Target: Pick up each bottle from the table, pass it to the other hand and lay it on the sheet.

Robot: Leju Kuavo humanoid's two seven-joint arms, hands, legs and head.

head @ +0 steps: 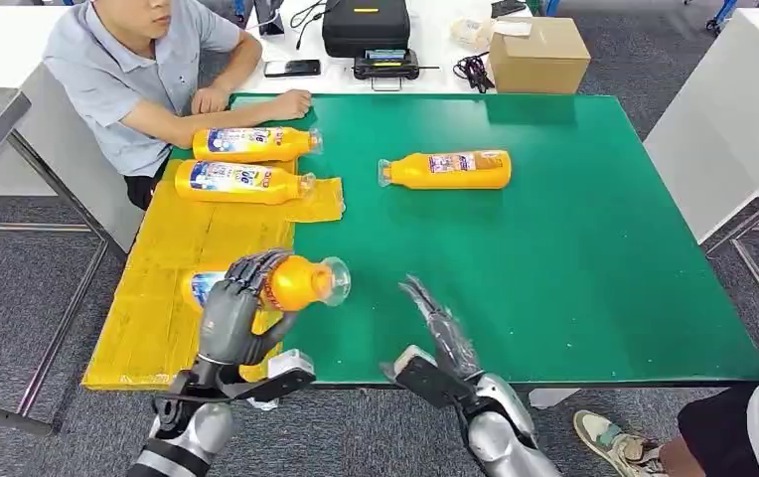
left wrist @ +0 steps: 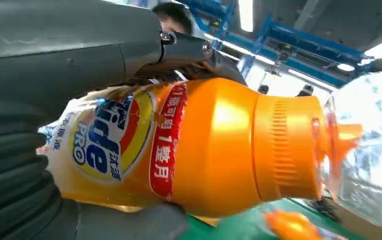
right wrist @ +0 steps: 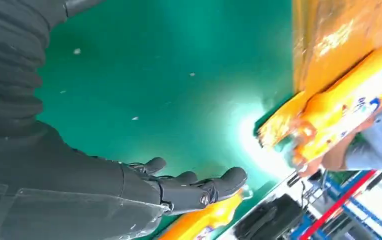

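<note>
The robot's left hand (head: 239,310) grips an orange bottle (head: 291,283) around its body, holding it on its side above the near edge of the yellow sheet (head: 162,298), clear cap pointing toward the green table (head: 574,248); the right hand (head: 437,323), fingers spread and holding nothing, hovers just beside it. With 2 bottles (head: 246,164) lying on the sheet near a seated person (head: 142,70) and 1 bottle (head: 447,170) waiting on the table, the hand-over looks complete. The laying-down step seems next, calling for a level lowering onto bare sheet.

Bright overhead light; glare on the green table (right wrist: 259,135), blurred wrist views.
</note>
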